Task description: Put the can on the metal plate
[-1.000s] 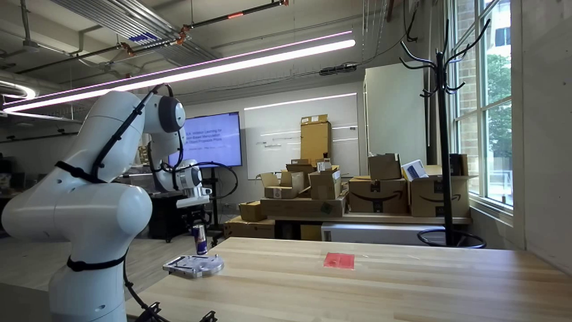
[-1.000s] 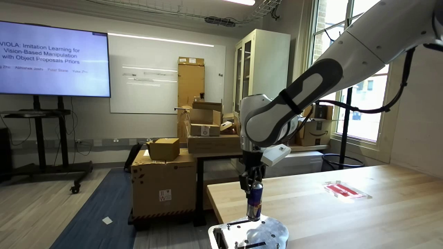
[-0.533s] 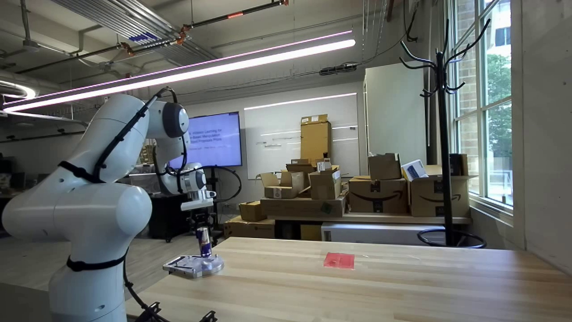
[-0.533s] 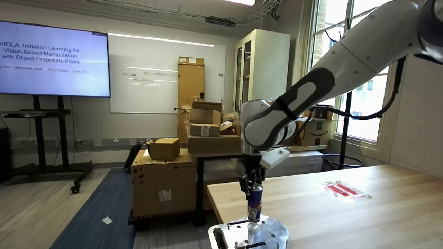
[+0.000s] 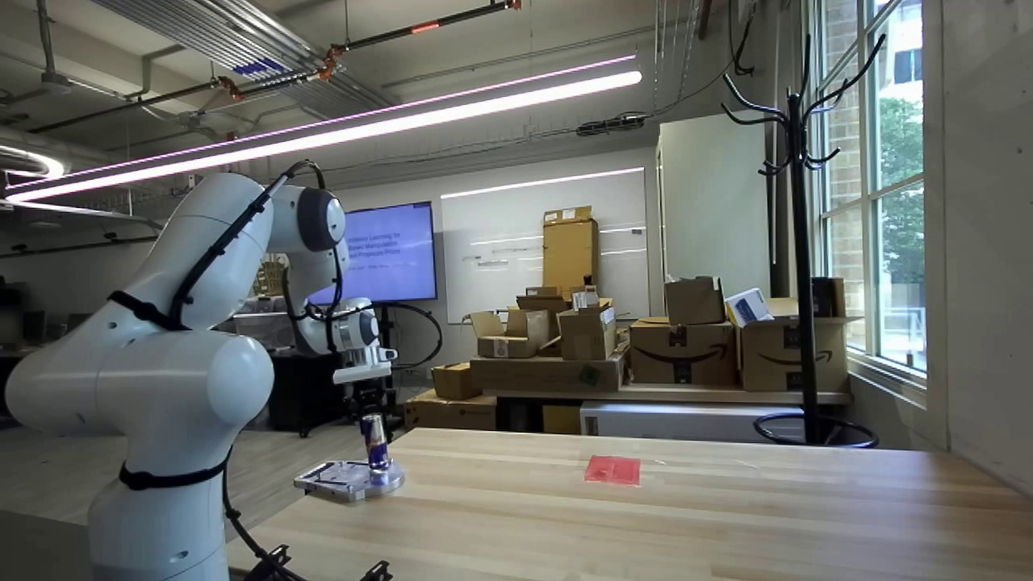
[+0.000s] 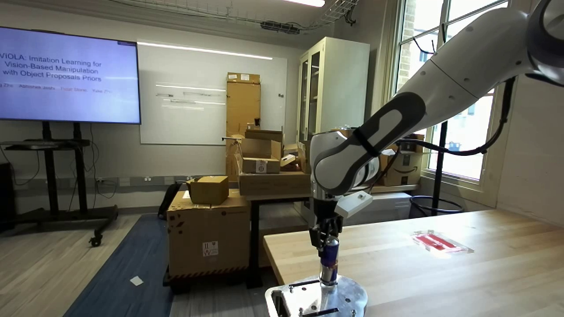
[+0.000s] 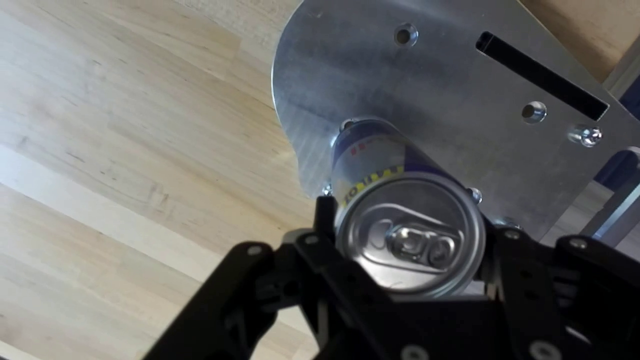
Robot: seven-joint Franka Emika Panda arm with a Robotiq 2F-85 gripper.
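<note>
The can [image 5: 376,445] is a slim blue and silver cylinder, nearly upright, and it also shows in an exterior view [image 6: 329,262]. In the wrist view its silver lid and pull tab [image 7: 410,235] face the camera. My gripper [image 6: 325,241] is shut on the can's upper part, a black finger on each side; the gripper [image 7: 409,232] shows this in the wrist view. The can's base is over the round end of the silvery metal plate [image 5: 339,480], which also shows in an exterior view [image 6: 304,297] and the wrist view [image 7: 440,95]. I cannot tell whether the base touches it.
The plate lies at the corner of the wooden table [image 5: 646,524]. It has slots, holes and raised screws [image 7: 585,135]. A flat red object [image 5: 612,470] lies farther along the table. Cardboard boxes [image 6: 209,237] stand beyond the table.
My gripper has moved down and a little to the right in both exterior views with the can held. The can's base is now lower over the plate. The plate has not moved.
</note>
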